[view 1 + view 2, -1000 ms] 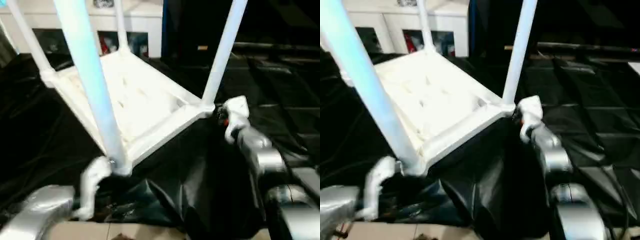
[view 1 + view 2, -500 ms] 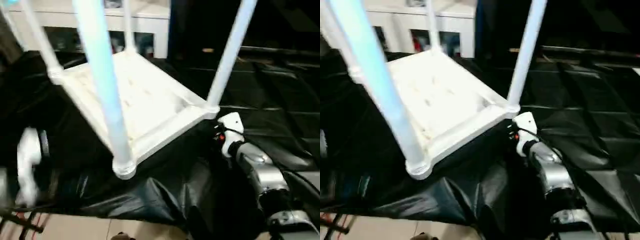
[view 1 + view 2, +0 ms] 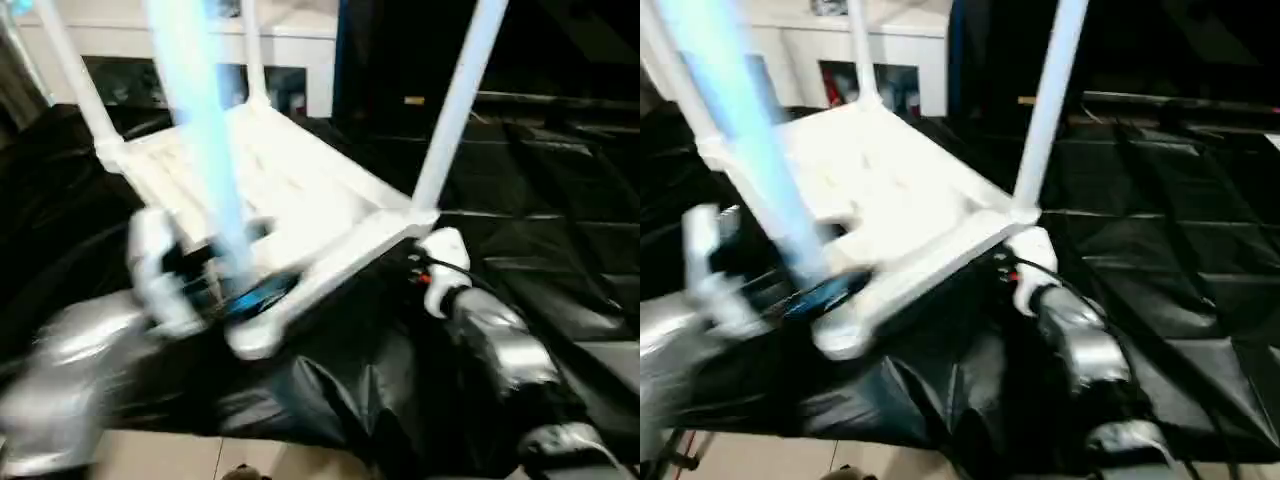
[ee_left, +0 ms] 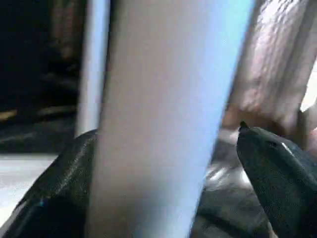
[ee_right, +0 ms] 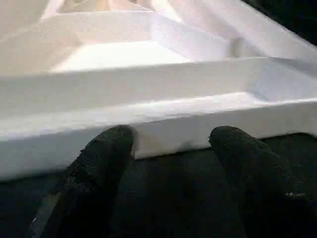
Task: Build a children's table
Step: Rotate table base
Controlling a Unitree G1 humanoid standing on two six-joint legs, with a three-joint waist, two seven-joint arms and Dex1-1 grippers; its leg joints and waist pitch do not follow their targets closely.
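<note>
Parted to either side of the nearest leg (image 4: 163, 114) are the left gripper (image 4: 163, 198) jaws, empty and spread are the right gripper (image 5: 171, 144) jaws at the rim of the upturned tabletop (image 3: 300, 190), which is laid on the black-draped work table (image 3: 560, 250) with its near corner short of the edge.

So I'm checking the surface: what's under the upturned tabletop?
The tabletop lies on black sheeting draped over the work table. What is directly beneath it is covered.
</note>
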